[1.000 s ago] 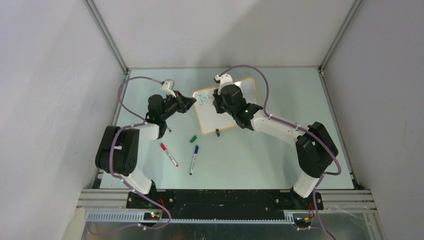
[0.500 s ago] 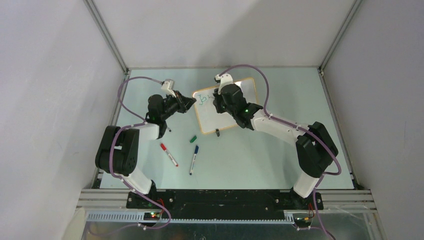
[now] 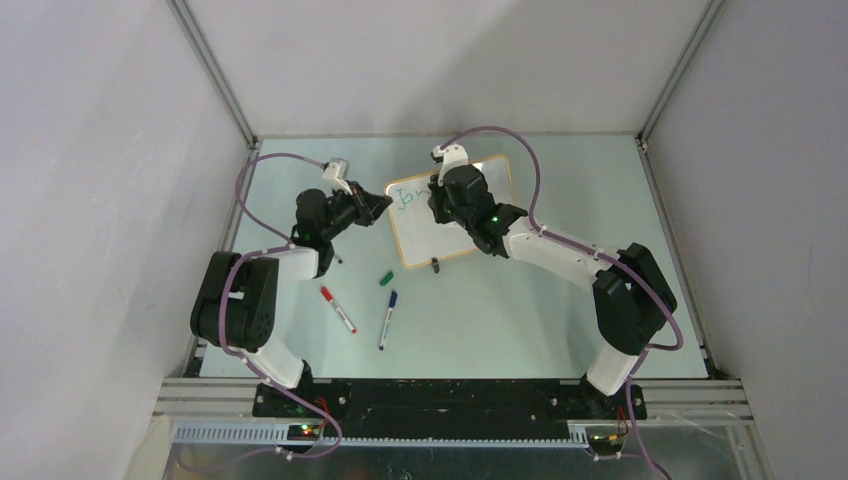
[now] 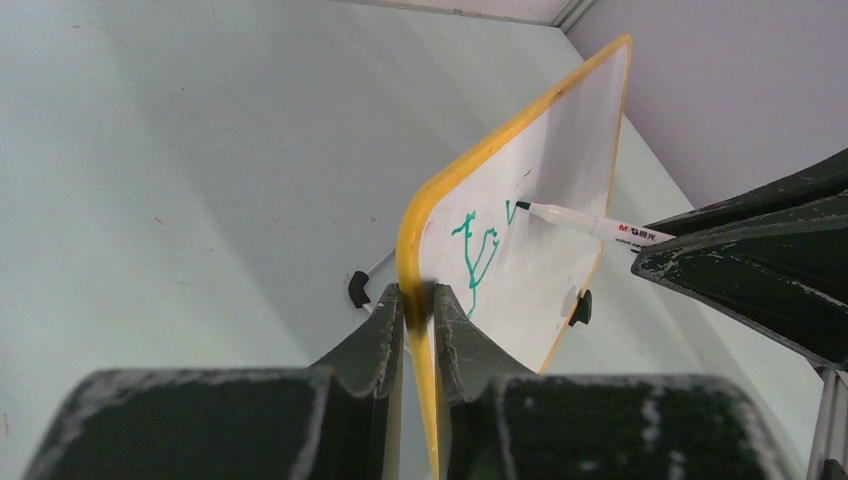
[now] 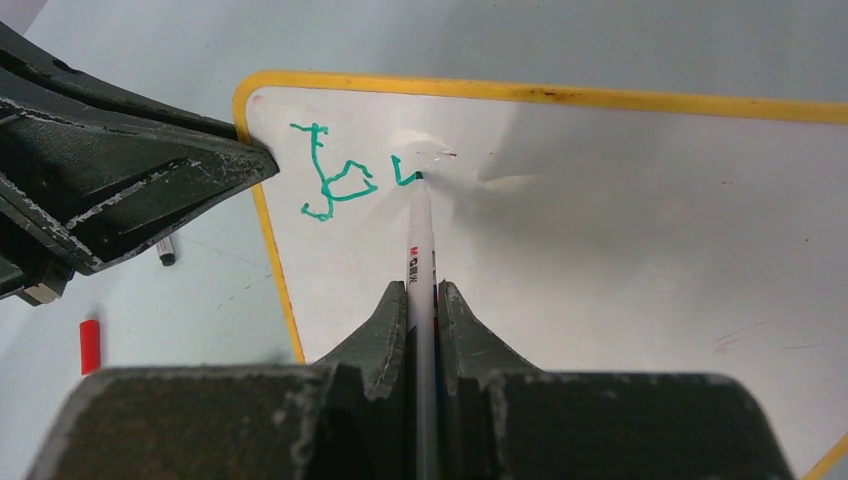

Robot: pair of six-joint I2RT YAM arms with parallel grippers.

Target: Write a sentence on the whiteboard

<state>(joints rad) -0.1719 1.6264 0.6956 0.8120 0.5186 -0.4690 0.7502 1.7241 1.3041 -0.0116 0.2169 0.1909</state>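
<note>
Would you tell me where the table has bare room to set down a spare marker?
Bare table lies near-centre, between the blue marker and the right arm; another patch lies far right, beyond the whiteboard. Crowded: near-left, around the red marker and green cap, and at the board, where the left hand clamps its edge and the right hand holds the pen.

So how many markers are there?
4. The green marker in the right jaws, tip on the whiteboard; a red marker and a blue marker on the table; a dark-tipped marker beside the left arm. Others may be hidden.
</note>
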